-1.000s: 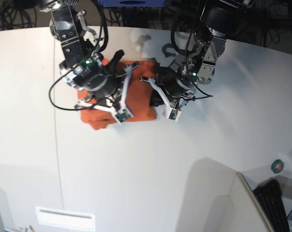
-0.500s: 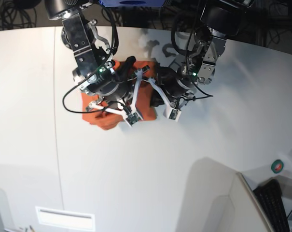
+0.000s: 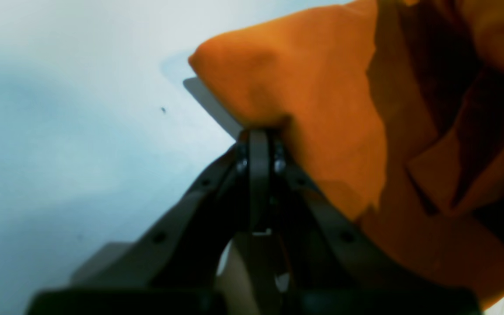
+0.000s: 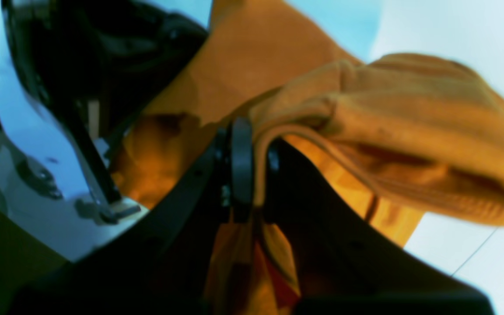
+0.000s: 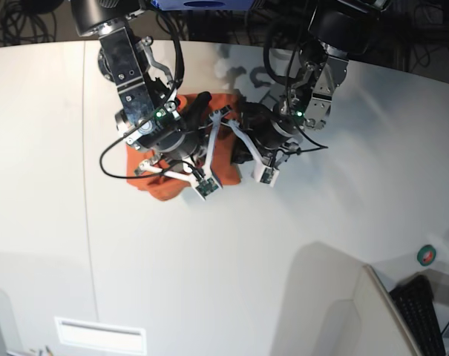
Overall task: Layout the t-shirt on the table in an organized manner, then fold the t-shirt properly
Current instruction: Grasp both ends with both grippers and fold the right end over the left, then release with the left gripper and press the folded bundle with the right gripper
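Large white smooth tabletop (image 5: 298, 222): plain orange soft cloth t-shirt (image 5: 161, 185) is bunched near the far edge, under both arms. Right gripper (image 4: 252, 144) is clamped on a thick fold; left gripper (image 3: 258, 135) is pinched on a corner. Fold step judged underway. Next: fold to be laid flat, edges aligned.

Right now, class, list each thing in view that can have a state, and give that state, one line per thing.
t-shirt: bunched and partly folded on the table, not laid flat.
left gripper: shut on the t-shirt's edge.
right gripper: shut on a fold of the t-shirt.
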Robot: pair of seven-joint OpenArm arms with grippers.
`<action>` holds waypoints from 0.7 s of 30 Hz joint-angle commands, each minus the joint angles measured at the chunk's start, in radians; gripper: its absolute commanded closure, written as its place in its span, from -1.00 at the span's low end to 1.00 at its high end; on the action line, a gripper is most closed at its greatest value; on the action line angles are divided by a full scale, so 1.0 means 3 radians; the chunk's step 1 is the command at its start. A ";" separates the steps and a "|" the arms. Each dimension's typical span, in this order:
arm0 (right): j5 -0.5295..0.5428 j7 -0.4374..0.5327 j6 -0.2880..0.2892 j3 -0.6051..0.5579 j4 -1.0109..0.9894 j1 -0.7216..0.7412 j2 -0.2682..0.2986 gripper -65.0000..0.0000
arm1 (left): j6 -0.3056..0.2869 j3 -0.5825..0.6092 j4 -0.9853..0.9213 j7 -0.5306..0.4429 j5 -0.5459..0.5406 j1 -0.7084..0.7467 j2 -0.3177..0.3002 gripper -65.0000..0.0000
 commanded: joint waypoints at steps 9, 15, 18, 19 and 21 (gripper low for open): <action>0.0023 0.0071 -0.0011 -0.0051 -0.0128 0.0081 -0.0033 1.00 | -0.0012 -0.0007 0.0043 -0.0040 -0.0009 -0.0040 -0.0002 1.00; 0.0023 0.0071 -0.0072 -0.0236 -0.0128 0.0096 -0.0033 1.00 | -0.0012 -0.0007 0.0053 -0.0040 -0.0009 -0.0030 -0.0002 1.00; 0.0023 0.0071 -0.0216 -0.0236 -0.0128 0.0101 -0.0033 1.00 | -0.0012 -0.0007 0.0068 -0.0040 -0.0009 -0.0015 -0.0007 1.00; 0.0023 0.0071 -0.0231 -0.0225 -0.0128 0.0101 -0.0033 1.00 | -0.0012 -0.0007 0.0068 -0.0040 -0.0009 -0.0010 -0.0022 1.00; 0.0023 0.0076 -0.0236 -0.0220 -0.0133 0.0107 -0.0033 1.00 | -0.0012 -0.0007 0.0068 -0.0040 -0.0035 -0.0005 -0.0058 1.00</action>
